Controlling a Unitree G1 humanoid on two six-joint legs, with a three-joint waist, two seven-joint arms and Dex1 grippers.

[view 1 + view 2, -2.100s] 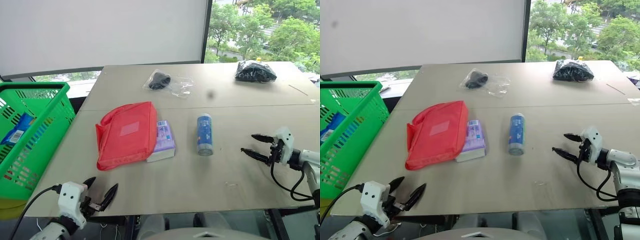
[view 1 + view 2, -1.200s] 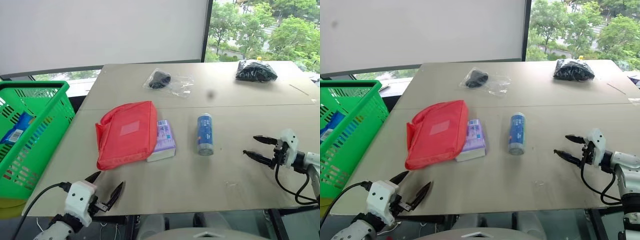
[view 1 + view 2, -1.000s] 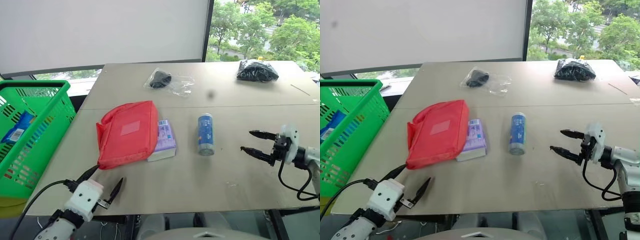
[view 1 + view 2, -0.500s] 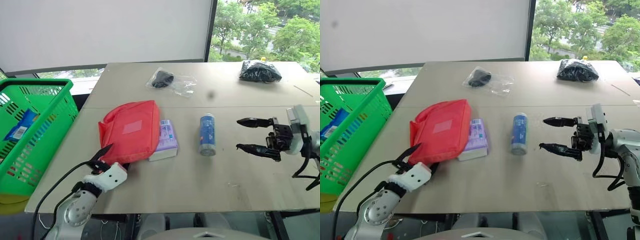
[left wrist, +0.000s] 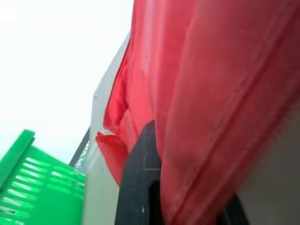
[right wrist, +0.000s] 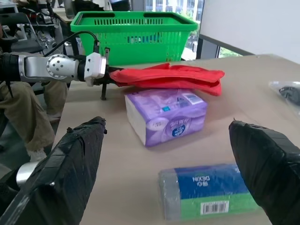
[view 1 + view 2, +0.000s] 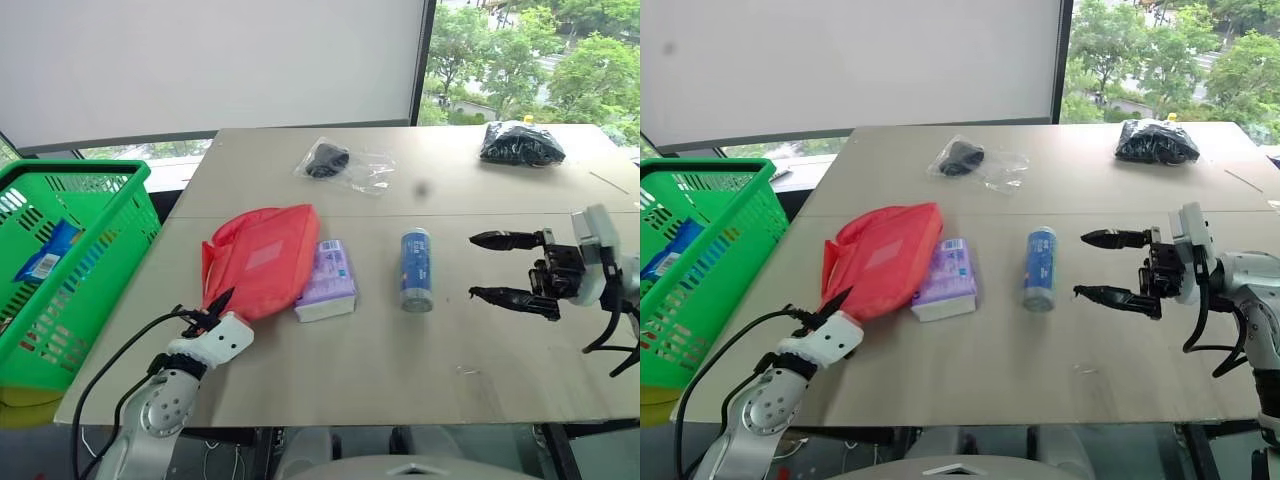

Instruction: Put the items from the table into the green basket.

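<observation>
The red pouch point(image 7: 262, 258) lies on the table point(image 7: 400, 350) left of centre, its near edge bunched up. My left gripper point(image 7: 214, 306) is shut on that near corner; in the left wrist view the red pouch point(image 5: 211, 93) runs between the black fingers point(image 5: 140, 187). The purple tissue pack point(image 7: 328, 282) touches the pouch's right side. The blue roll point(image 7: 415, 268) lies further right. My right gripper point(image 7: 472, 265) hovers open just right of the roll. A clear bag with a black object point(image 7: 340, 162) and a black crinkly bag point(image 7: 521, 145) sit at the far side. The green basket point(image 7: 75, 172) stands left of the table.
A blue packet point(image 7: 45, 255) lies inside the basket. The table's near edge runs just behind my left gripper. In the right wrist view a seated person's leg point(image 6: 18, 112) shows beyond the table's left side, near the basket point(image 6: 131, 33).
My left gripper has reached forward to the pouch's near corner and shut on it, and the pouch has bunched up. My right gripper rose and shifted left toward the roll, staying open.
</observation>
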